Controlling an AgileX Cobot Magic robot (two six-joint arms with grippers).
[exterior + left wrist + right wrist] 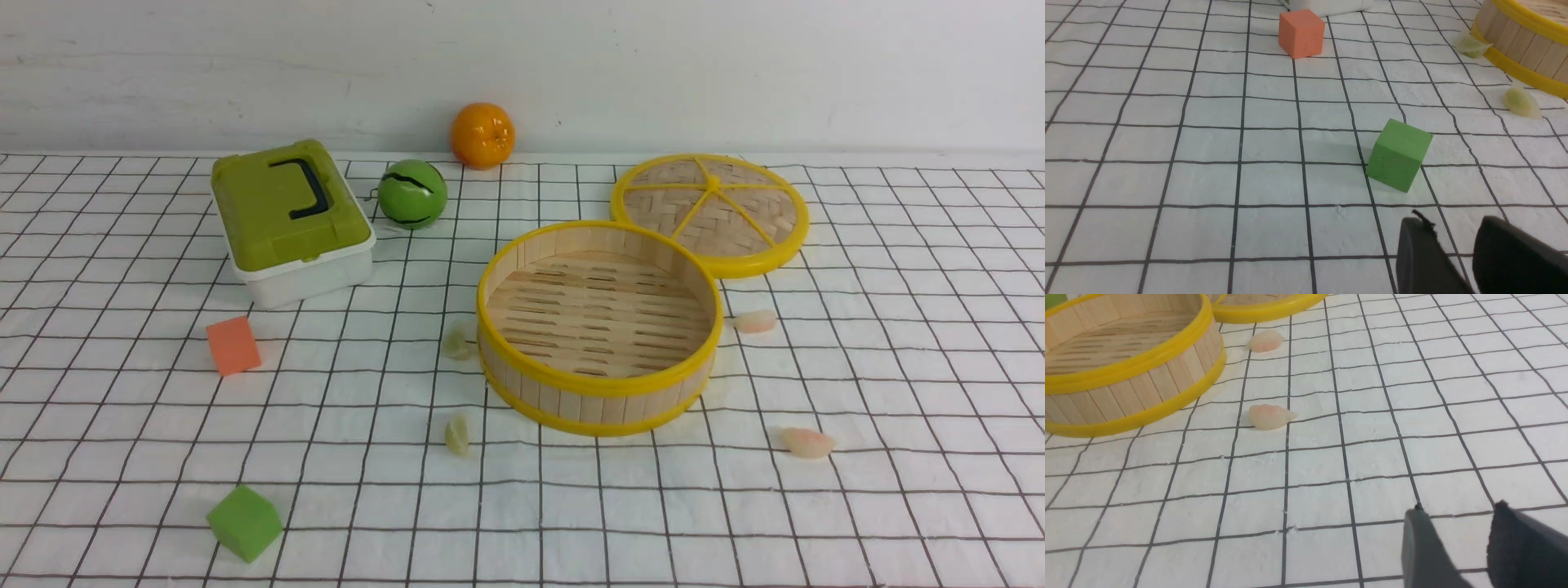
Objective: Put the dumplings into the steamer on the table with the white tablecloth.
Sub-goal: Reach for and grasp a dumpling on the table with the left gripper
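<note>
1. Front view: the steamer (589, 403) stands uncovered mid-tablecloth (898, 367), with its lid (710, 214) lying flat behind it to the right. All 4 dumplings lie on the cloth outside it.
   - The 2 on its left are pale green and translucent. The far green dumpling (457, 343) sits just beside the left wall. The near green dumpling (457, 434) lies closer to the camera, its long axis running front to back.
   - The 2 on its right are pinkish white. The far pink dumpling (755, 321) lies just right of the wall with its long axis left to right. The near pink dumpling (807, 442) also lies left to right, its pointed end to the right.
2. Left wrist view: the left gripper (1451, 222) hangs over the cloth, fingers apart with nothing between them, near a green cube (1399, 155). An orange cube (1301, 33) lies beyond. Both green dumplings rest by the steamer's lower rim, and the far one (1472, 45) is nearly touching it.
3. Right wrist view: the right gripper (1458, 508) is likewise spread and holds nothing. The near pink dumpling (1270, 416) lies ahead, glossy, tapering to 1 tip
</note>
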